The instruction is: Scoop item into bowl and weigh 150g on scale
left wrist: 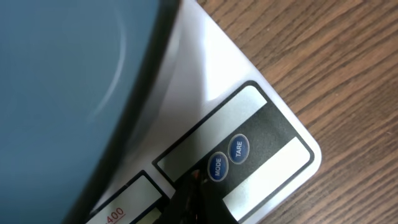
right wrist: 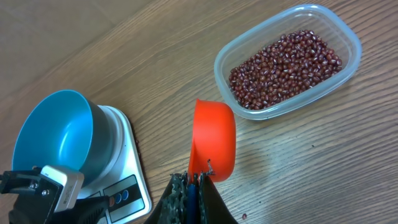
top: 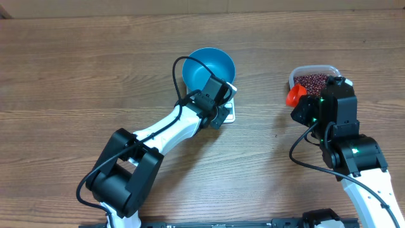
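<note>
We're clamping R gripper (right wrist: 194, 184) on handle of orange scoop (right wrist: 213, 140); L gripper (left wrist: 194, 198) sitting closed, empty. We're judging beans (right wrist: 286, 65) loose, light, spill-prone.

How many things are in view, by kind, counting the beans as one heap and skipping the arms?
Containers: 2, bowl and tub
Scale: 1
Scoop: 1
Bean heap: 1
Total: 5
</note>
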Motion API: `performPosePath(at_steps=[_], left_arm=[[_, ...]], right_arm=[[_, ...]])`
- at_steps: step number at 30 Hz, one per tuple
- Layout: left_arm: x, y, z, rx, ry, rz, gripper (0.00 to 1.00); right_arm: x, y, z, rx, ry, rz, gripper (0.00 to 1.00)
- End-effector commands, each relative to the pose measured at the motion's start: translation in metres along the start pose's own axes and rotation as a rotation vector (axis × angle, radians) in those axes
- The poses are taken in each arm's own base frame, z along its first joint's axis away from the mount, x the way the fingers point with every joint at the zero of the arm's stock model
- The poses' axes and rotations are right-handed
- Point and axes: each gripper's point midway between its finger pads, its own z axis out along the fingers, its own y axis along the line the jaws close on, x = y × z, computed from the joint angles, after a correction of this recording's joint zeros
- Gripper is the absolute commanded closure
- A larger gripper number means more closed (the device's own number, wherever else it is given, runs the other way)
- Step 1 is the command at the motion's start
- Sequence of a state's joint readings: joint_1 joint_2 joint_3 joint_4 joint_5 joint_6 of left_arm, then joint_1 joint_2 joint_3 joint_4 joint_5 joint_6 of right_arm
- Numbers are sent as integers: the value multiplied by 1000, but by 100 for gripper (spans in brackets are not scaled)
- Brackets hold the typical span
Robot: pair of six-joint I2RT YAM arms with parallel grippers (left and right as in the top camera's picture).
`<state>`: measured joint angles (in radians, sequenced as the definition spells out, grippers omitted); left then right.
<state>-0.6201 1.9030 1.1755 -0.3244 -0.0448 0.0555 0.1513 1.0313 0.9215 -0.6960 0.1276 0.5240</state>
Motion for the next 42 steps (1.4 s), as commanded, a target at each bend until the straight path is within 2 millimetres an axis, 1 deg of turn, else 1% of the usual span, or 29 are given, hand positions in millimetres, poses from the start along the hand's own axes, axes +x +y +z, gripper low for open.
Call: performPosePath(at_steps=[1,20,23,27,29,42], left_arm=[[1,5,2,-19,3,8,96],[2,5,3,-19,5,8,96],[5,4,6,-18,14,8,96],[14,2,17,-11,44,6,96],[14,2,20,-8,45,6,96],[12,2,19,-9,36,-10,96]], right_arm=[[-13,7,-8,-25,-37,14,96],[-12,7,-8,-23,-35,13,96],[-12,6,-8,-23,-34,13,96],[-12,6,-8,-23,-34,13,96],[-12,7,-8,-23,-35,13,96],[-13,6,-8,-23,-36,13,96]])
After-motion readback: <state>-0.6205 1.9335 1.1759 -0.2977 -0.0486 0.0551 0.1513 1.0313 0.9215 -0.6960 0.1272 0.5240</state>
